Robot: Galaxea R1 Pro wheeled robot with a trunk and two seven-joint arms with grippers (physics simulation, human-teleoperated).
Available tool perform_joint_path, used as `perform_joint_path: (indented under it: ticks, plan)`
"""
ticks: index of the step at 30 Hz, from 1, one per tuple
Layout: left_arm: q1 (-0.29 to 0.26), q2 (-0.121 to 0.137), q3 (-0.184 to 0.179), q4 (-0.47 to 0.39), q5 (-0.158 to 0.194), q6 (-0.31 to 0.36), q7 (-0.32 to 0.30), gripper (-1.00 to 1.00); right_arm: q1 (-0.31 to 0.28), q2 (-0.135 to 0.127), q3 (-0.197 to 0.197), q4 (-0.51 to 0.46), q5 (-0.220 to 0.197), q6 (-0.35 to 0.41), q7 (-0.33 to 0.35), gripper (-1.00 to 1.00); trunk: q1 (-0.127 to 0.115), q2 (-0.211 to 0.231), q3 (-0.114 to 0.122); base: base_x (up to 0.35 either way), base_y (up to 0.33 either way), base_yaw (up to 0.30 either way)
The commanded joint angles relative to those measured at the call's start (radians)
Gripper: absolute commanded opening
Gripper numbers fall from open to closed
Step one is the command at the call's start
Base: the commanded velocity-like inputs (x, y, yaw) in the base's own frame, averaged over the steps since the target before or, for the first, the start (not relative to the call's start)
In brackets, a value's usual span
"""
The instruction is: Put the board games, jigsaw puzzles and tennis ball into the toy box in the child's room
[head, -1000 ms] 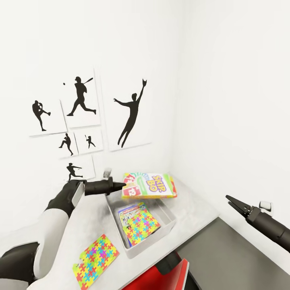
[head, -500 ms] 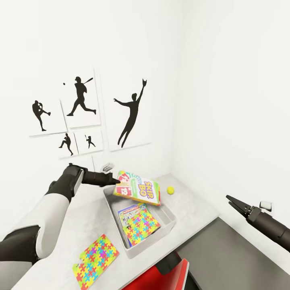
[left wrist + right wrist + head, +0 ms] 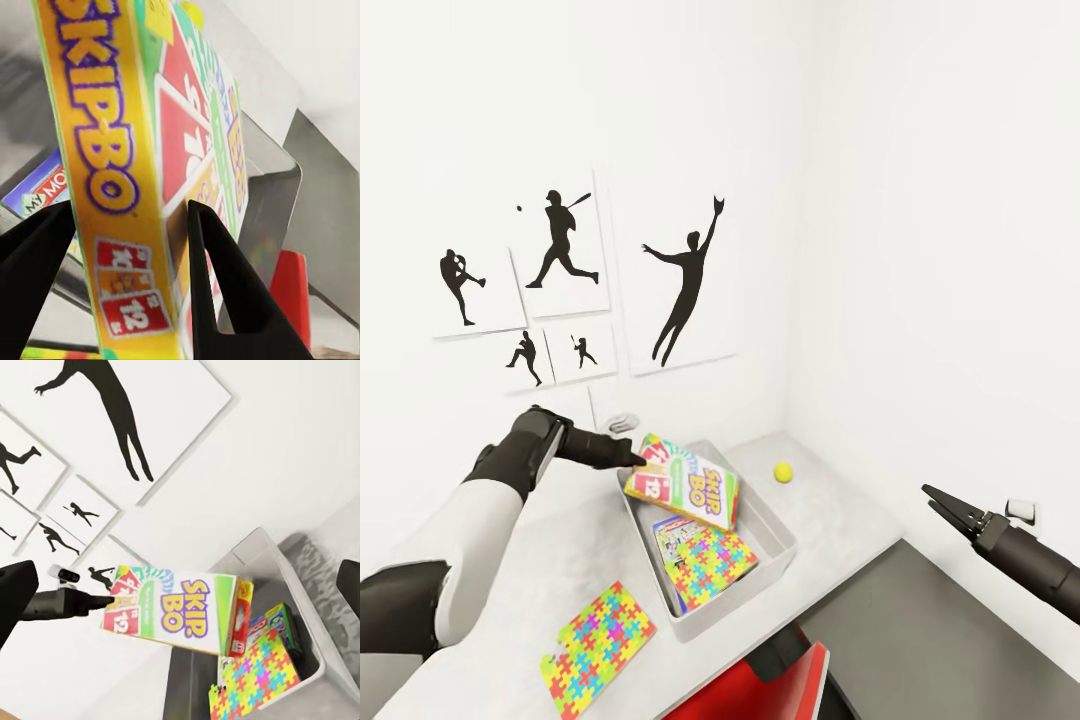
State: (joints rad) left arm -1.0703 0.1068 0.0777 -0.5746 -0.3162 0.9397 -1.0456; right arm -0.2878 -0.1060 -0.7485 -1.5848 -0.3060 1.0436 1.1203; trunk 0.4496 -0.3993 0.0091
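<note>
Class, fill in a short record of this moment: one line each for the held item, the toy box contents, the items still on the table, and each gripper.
Held item: Skip-Bo board game, tilted over the toy box
In toy box: one jigsaw puzzle lying on a board game
On table: tennis ball; second jigsaw puzzle
Left gripper: shut on the Skip-Bo board game
Right gripper: empty, off to the side
</note>
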Motion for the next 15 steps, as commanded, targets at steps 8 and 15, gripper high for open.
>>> perform_joint_path:
  ticks: [8, 15]
  plan:
    - [0.0, 0.007, -0.122, -0.001, -0.013, -0.067, -0.104, -1.0, -0.001, 0.0, -0.001, 0.0, 0.002, 0.004, 0.005, 1.0, 0.0, -0.001, 0.0, 0.0, 0.0, 0.0]
    - [0.0, 0.007, -0.152, -0.001, -0.014, -0.076, -0.126, -1.0, -0.001, 0.0, -0.001, 0.0, 0.002, 0.004, 0.004, 1.0, 0.0, -0.001, 0.0, 0.0, 0.0, 0.0]
